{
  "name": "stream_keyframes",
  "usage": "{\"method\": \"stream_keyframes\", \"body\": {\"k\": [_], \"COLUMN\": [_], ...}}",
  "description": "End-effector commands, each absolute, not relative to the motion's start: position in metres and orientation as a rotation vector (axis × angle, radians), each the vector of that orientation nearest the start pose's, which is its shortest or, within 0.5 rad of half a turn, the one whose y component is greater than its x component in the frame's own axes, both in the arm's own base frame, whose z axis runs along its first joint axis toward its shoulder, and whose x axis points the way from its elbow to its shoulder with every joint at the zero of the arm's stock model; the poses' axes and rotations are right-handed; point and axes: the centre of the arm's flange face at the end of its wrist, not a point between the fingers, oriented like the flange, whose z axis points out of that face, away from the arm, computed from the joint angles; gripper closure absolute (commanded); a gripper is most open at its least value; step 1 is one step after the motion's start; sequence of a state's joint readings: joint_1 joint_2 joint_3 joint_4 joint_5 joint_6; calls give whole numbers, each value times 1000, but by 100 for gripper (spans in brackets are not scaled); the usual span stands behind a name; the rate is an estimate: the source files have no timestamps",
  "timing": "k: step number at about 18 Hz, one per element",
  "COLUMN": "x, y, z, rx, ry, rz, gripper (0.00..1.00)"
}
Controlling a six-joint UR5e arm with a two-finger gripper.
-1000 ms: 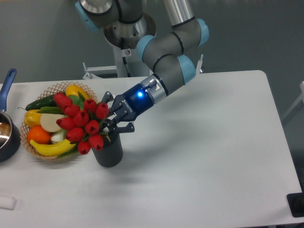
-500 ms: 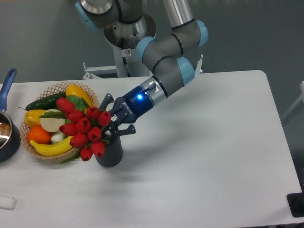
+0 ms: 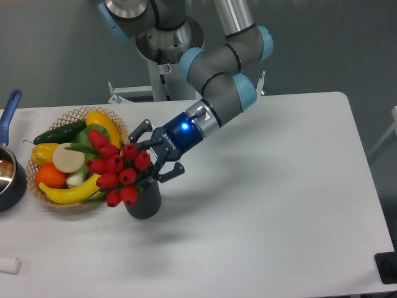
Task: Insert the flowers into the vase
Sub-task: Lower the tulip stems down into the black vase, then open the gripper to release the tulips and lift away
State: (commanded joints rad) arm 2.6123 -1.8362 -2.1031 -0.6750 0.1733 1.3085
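The flowers (image 3: 116,170), a bunch of red tulip heads with green leaves, lean to the left out of the vase's mouth, their heads hanging toward the basket. The vase (image 3: 144,200) is a dark grey cylinder standing upright on the white table, and its mouth is mostly hidden by the blooms. My gripper (image 3: 156,151) is just above and right of the vase's mouth. Its black fingers (image 3: 144,126) are spread open around the base of the bunch. The stems are hidden behind the blooms and fingers.
A wicker basket (image 3: 73,115) with a cucumber, yellow pepper, banana, orange and other produce sits directly left of the vase. A dark pot with a blue handle (image 3: 8,107) stands at the left edge. A small white object (image 3: 8,265) lies at the front left.
The tulip bunch has shifted right and sunk lower over the vase. My gripper has drawn slightly back to the right and its fingers are spread wider.
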Motion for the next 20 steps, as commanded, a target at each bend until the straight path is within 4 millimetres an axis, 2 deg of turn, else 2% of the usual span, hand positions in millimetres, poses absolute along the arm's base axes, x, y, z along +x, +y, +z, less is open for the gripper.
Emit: {"method": "stream_keyframes", "body": {"k": [2, 5, 7, 12, 15, 17, 18, 20], "x": [-308, -318, -322, -317, -320, -334, -353, -368], "y": [441, 428, 421, 412, 406, 403, 390, 371], "z": [288, 305, 322, 346, 382, 392, 397, 399], "rx": [-1741, -1742, -1813, -1925, -2042, -2122, -2191, -2297], "ry": [302, 302, 328, 378, 433, 433, 401, 359], "rz": [-477, -416, -337, -212, -39, 49, 128, 228], "gripper": [0, 0, 0, 0, 0, 0, 0, 0]}}
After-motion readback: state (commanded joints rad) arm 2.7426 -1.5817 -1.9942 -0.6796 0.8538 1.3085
